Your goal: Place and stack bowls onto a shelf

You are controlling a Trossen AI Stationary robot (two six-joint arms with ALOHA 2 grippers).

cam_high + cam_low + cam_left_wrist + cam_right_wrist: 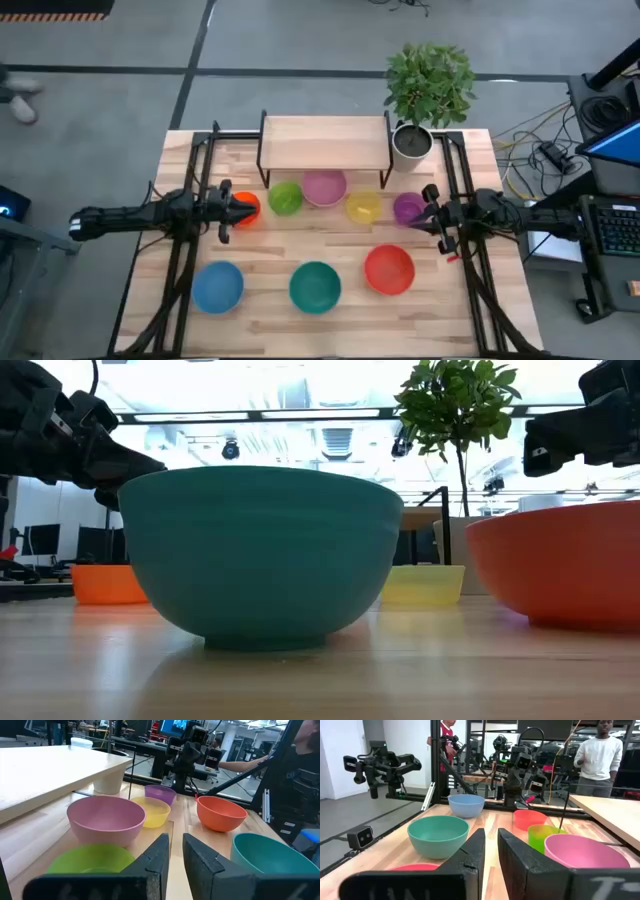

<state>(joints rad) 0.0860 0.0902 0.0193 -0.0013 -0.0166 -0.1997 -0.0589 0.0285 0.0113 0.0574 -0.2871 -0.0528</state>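
The shelf (325, 140) stands at the table's far edge with nothing on its top. Before it runs a row of orange (247, 207), lime green (285, 197), pink (324, 187), yellow (363, 207) and purple (408, 208) bowls. Blue (218, 287), teal (315, 287) and red (389, 270) bowls stand nearer, all upright on their bases. My left gripper (238, 210) hovers over the orange bowl, raised clear of it in the low view (130, 465). My right gripper (432, 213) hangs beside the purple bowl. Both are shut to a thin slit, holding nothing.
A white pot (412, 142) with a leafy plant stands at the shelf's right end. Black rails (195, 200) run along both table sides under the arms. A person (600, 755) stands in the room beyond the table. Bare wood lies between the two bowl rows.
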